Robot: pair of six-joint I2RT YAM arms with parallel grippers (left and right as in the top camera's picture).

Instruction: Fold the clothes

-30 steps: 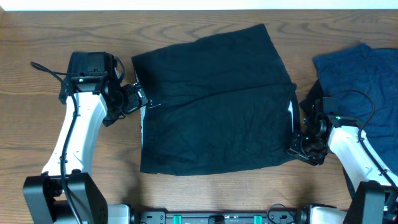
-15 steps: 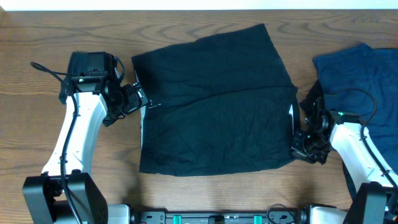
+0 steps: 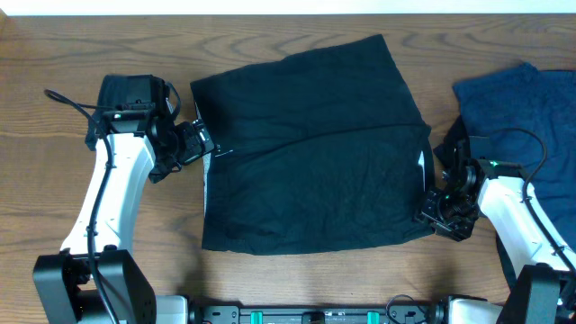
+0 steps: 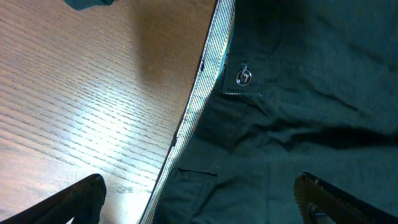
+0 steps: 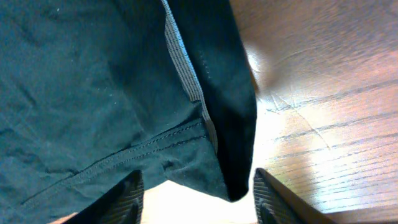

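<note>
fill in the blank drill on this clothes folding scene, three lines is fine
1. The black garment lies spread flat on a ___ table.
2. The other garment, at the table's right end, is ___ in colour.
3. The left hand is ___, gripping nothing.

Missing words: wooden; blue; open

The navy garment is cut off at the overhead view's right edge and partly hidden by the right arm; the shorts are cropped in both wrist views.
</note>
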